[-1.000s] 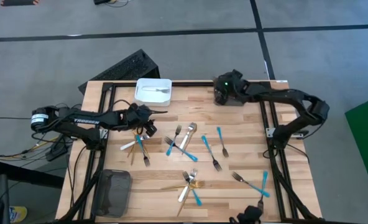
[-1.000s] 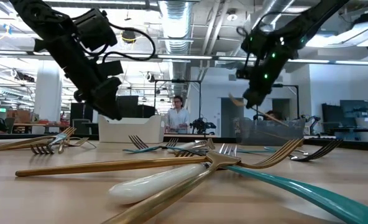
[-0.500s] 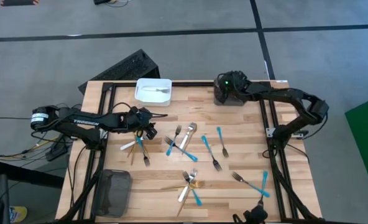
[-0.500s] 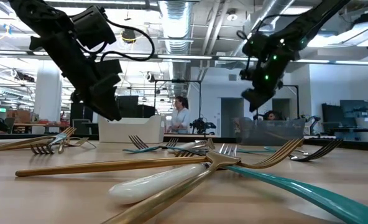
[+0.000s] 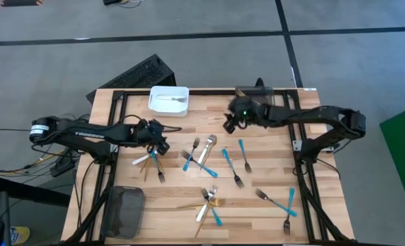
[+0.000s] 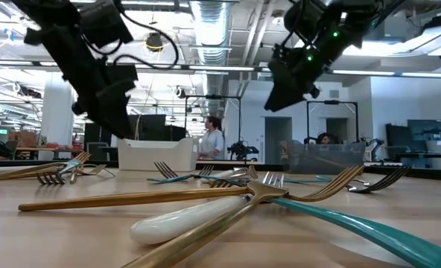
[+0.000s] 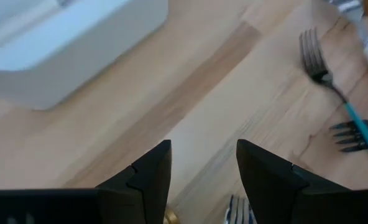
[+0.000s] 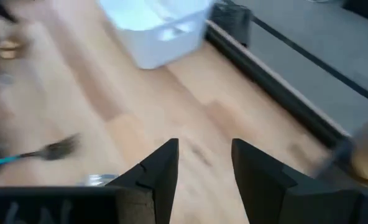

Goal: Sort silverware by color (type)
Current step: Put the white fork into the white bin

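1. My left gripper: over the left half of the wooden table, below the white bin. Its jaws stand apart with nothing between them; the left wrist view shows bare wood in the gap between my fingers.

2. My right gripper: over the table's far middle, right of the white bin, near the dark bin at the back edge. Its jaws are parted and empty; the right wrist view shows only wood between them.

3. Silverware: scattered loose across the table's middle and near half, none of it touching either gripper.

4. Cluster nearest my left gripper: a pale-handled piece and a fork lying crossed just on the near side of the gripper.

5. Central group: two blue-handled forks, a white-handled piece and another piece beside it, between my two grippers and nearer the viewer than my right one.

6. Right of centre: two blue-handled forks, on the near side of my right gripper, well apart from it.

7. Near edge: a crossed heap with a gold fork, and two blue-handled forks towards the right.

8. White bin: holds one silver piece.

9. Mesh bin: at the near left corner; contents cannot be told.
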Robot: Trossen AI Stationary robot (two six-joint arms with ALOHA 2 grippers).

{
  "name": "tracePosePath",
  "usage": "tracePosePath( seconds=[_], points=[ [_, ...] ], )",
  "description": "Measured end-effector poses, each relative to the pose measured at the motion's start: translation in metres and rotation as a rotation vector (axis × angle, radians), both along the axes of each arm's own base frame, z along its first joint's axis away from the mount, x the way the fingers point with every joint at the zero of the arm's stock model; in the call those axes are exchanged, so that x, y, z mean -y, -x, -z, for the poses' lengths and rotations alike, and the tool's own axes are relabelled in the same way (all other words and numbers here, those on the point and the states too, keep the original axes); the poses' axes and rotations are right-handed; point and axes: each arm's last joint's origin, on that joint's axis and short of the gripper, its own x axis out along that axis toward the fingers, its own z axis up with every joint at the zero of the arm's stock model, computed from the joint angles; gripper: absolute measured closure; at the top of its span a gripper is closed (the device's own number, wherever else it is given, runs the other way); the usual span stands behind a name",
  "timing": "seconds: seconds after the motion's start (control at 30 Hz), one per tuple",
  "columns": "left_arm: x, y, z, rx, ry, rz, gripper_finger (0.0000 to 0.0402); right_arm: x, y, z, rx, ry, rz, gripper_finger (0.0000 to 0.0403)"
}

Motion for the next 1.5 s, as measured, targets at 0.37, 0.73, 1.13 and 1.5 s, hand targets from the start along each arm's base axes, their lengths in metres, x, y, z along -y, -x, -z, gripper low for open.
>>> tracePosePath(
  seconds=[0.37, 0.73, 1.13, 1.5],
  points=[
    [0.03, 0.012, -0.02, 0.018, 0.014, 0.114, 0.0233, -0.055, -0.015, 0.0, 0.144, -0.039, -0.157, 0.0229],
    [0.043, 0.016, -0.016, -0.049, 0.014, 0.186, 0.0233, -0.089, -0.004, 0.02, 0.562, -0.078, -0.412, 0.023],
    [0.042, -0.014, -0.001, -0.045, -0.029, 0.315, 0.0233, -0.095, -0.005, 0.021, 0.588, -0.028, -0.295, 0.023],
    [0.03, -0.016, 0.028, -0.251, 0.068, 0.32, 0.0233, -0.097, -0.004, 0.023, 0.557, 0.021, -0.2, 0.023]
  ],
)
